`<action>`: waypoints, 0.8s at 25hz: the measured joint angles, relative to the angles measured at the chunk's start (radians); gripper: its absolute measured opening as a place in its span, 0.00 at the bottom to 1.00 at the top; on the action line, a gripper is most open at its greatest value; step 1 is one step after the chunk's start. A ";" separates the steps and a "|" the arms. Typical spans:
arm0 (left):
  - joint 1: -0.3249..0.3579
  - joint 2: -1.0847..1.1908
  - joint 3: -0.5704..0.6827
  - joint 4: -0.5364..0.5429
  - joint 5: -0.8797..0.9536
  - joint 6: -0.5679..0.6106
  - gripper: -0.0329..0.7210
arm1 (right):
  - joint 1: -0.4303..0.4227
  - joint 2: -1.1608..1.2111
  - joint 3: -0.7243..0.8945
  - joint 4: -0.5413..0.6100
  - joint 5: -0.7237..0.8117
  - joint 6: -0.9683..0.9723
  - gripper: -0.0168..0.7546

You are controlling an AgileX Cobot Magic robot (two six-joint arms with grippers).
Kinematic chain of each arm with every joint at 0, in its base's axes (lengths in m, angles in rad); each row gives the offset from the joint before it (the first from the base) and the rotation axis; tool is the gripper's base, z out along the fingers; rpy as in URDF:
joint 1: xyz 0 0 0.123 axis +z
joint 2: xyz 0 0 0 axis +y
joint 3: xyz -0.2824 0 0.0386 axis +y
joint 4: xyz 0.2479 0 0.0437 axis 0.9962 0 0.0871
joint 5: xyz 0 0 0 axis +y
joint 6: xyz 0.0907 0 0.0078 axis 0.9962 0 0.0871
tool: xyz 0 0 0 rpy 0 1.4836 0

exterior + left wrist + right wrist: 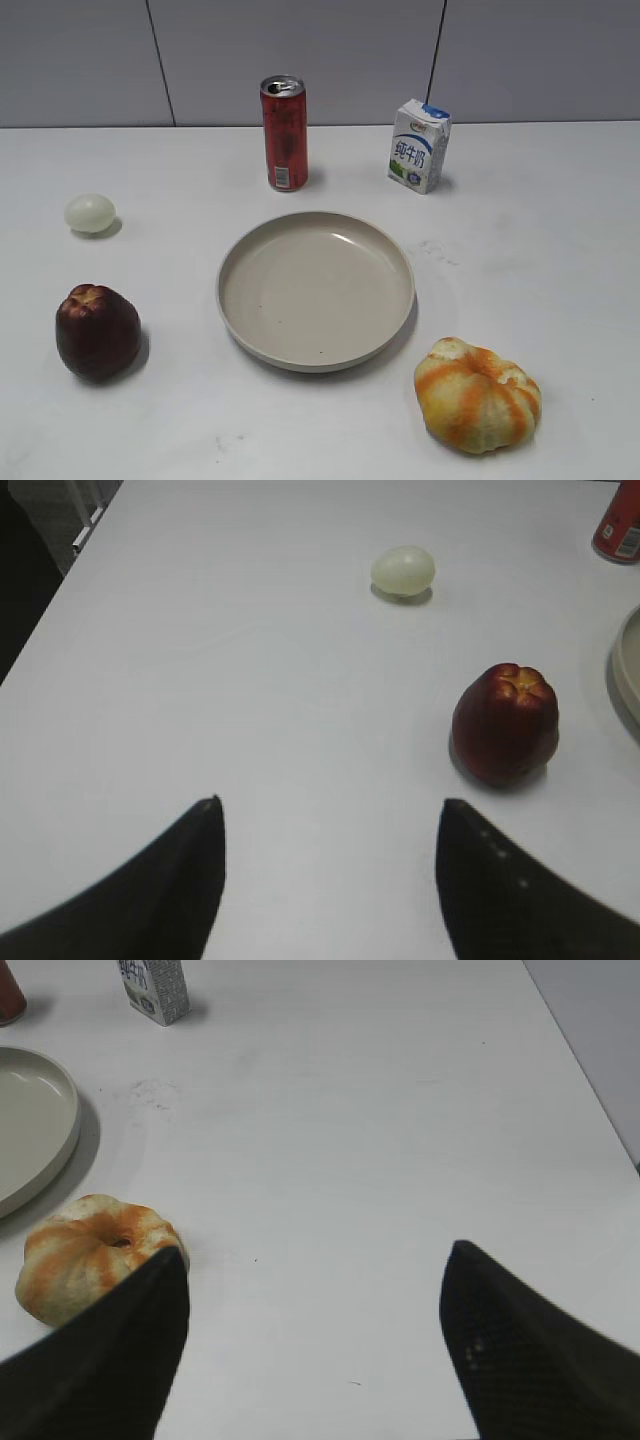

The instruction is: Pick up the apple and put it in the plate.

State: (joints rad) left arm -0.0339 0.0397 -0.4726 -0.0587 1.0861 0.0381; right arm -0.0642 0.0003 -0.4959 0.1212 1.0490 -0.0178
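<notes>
1. The plate [316,290] sits at the middle of the white table [560,230] in the exterior view, with nothing in it
2. The apple [97,332] stands upright on the table at about 8 o'clock from the plate, well apart from its rim, its yellowish lobed top facing up
3. A pale egg [90,213] lies at 12 o'clock from the apple, apart from it
4. A red can [284,133] stands upright at 12 o'clock from the plate, and a small milk carton [419,146] stands at about 1 o'clock
5. An orange-and-yellow striped fruit [478,395] rests at about 4 o'clock from the plate, near its rim but not touching
6. In the left wrist view the left gripper [330,820] is spread wide with nothing between its dark fingers [165,890]; the apple [505,723] lies at about 1 o'clock from it, not touched
7. In the right wrist view the right gripper [315,1260] is likewise spread wide and holds nothing; the striped fruit [85,1255] shows just behind its left finger [110,1360], and whether they touch cannot be told
8. Neither arm shows in the exterior view
</notes>
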 joint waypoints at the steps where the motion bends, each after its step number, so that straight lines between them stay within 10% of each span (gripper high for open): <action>1: 0.000 0.000 0.000 0.000 0.000 0.000 0.71 | 0.000 0.000 0.000 0.000 0.000 0.000 0.78; 20: 0.000 0.014 -0.002 0.000 -0.006 0.000 0.73 | 0.000 0.000 0.000 0.000 0.000 0.000 0.78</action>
State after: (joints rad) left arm -0.0339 0.0540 -0.4749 -0.0587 1.0802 0.0377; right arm -0.0642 0.0003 -0.4959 0.1212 1.0490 -0.0178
